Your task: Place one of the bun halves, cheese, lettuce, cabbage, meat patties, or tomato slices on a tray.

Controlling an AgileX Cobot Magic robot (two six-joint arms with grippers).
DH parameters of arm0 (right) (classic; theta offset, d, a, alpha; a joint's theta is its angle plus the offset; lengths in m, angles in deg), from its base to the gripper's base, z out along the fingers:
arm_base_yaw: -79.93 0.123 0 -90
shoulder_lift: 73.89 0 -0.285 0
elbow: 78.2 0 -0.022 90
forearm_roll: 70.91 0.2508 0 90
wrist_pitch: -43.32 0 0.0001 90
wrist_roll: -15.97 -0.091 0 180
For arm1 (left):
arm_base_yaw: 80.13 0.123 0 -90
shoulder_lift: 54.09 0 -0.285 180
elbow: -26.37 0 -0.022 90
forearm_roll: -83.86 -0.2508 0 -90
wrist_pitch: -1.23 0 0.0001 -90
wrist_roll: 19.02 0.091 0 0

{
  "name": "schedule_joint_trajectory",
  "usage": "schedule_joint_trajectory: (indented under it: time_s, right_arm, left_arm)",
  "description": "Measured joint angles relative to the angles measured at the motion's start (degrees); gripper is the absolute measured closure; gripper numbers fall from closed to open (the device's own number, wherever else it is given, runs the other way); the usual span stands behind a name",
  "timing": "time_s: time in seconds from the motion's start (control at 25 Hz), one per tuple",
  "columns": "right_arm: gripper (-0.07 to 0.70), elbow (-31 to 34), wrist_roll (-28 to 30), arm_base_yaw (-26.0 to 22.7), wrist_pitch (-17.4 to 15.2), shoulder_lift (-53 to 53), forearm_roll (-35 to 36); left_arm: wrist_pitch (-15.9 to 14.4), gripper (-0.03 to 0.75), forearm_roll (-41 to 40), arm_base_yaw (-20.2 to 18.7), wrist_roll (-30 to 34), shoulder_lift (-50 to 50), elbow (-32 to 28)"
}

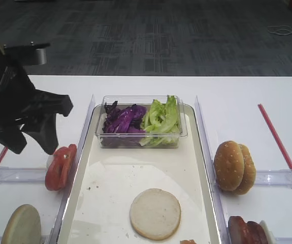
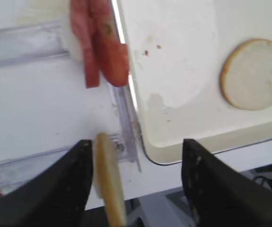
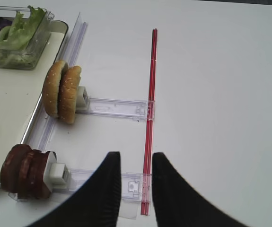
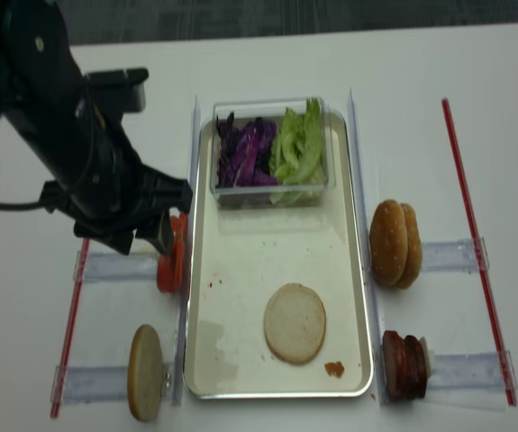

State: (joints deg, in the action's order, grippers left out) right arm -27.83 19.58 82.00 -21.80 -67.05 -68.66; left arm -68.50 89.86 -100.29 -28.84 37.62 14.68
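Observation:
One bun half (image 1: 155, 213) lies cut face up on the cream tray (image 1: 110, 175). A second bun half (image 4: 146, 372) stands on edge in a holder left of the tray. My left gripper (image 2: 138, 142) hangs open beyond it, and that bun half (image 2: 108, 175) sits ungripped. Tomato slices (image 1: 60, 166) stand just below the gripper. Cabbage (image 1: 124, 119) and lettuce (image 1: 161, 118) fill a clear tub on the tray's far end. Meat patties (image 3: 24, 171) stand right of the tray. My right gripper (image 3: 136, 158) is open over the table, empty. No cheese shows.
Two sesame bun tops (image 1: 234, 166) stand in a clear holder right of the tray. Red strips (image 3: 150, 118) run along the table on both outer sides. A small orange-brown crumb (image 4: 333, 368) lies on the tray's near right corner. The table's front edge is close to the bun half left of the tray.

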Motion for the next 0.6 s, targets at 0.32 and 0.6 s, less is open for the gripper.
schedule_joint_trajectory:
  time_s: [0.32,0.6]
  right_arm:
    - [0.430,0.00,-0.11,0.00,0.00,0.00,0.00]
    - [0.430,0.00,-0.11,0.00,0.00,0.00,0.00]
  left_arm:
    - [-0.22,0.321,-6.00,4.38,-1.48,-3.96,-0.34]
    - [-0.34,0.322,-6.53,13.25,1.63,-8.41,-6.38]
